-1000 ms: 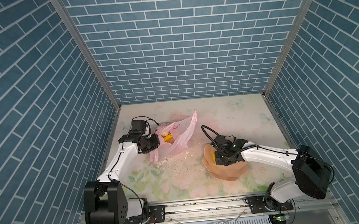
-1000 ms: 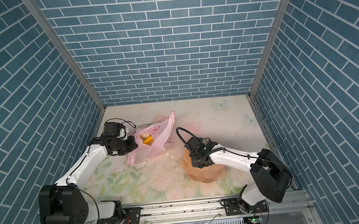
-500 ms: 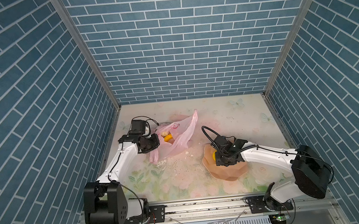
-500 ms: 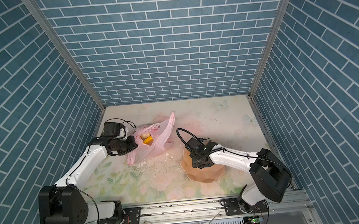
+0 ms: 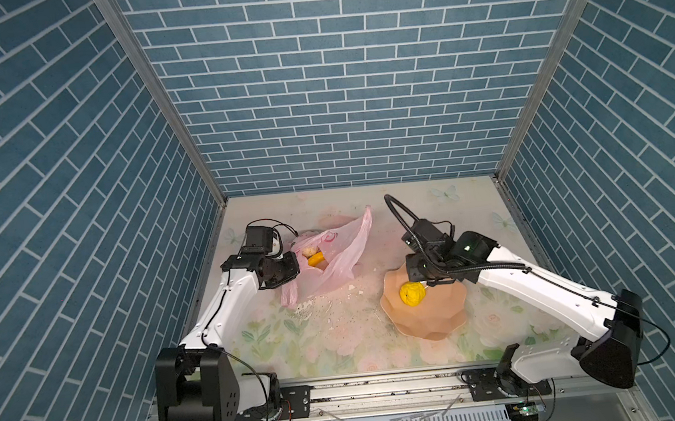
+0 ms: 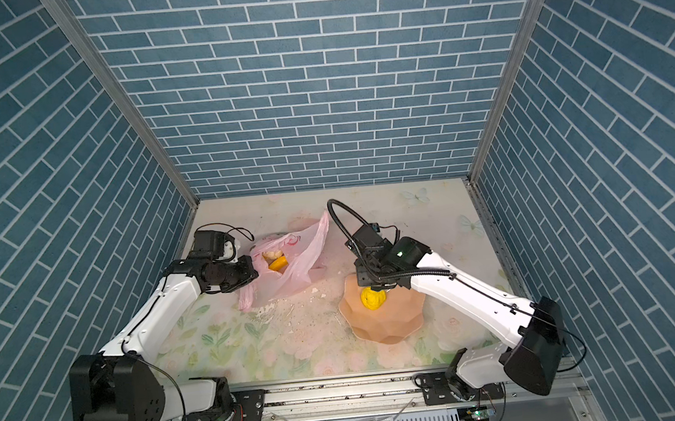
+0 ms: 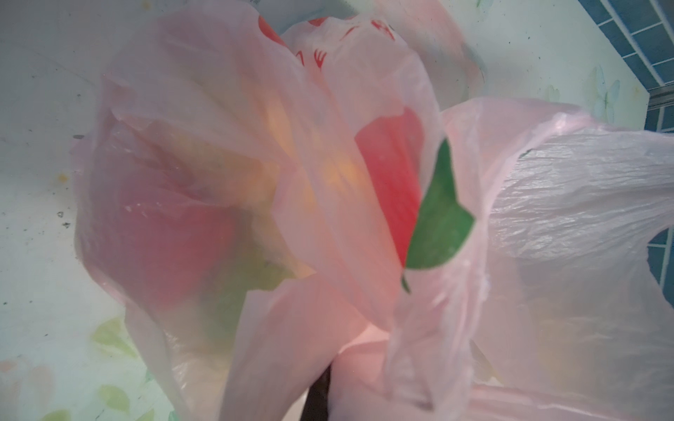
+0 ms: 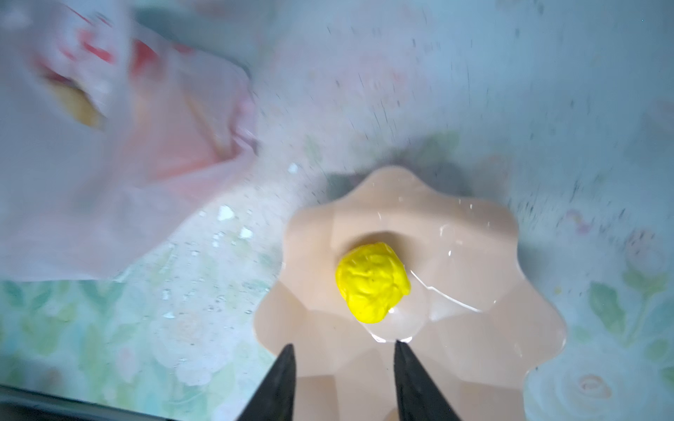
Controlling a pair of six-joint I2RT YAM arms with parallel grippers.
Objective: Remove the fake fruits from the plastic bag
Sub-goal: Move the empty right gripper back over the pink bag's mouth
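One yellow fruit [image 5: 412, 294] lies in the bowl [image 5: 433, 328], but others, an orange fruit [image 5: 316, 258] and a cream lump [image 5: 310, 250] among them, sit inside the bag [image 5: 344, 256] on the desk [image 5: 339, 344]. My worry is that the thin film tears or slips from the left gripper [image 5: 292, 265], which is clamped shut on the bag's edge, so the mouth flops closed over the fruit. That arm stretches low toward the bag, while the right arm bends over the bowl, right gripper [image 8: 343, 344] parted and empty above the yellow fruit
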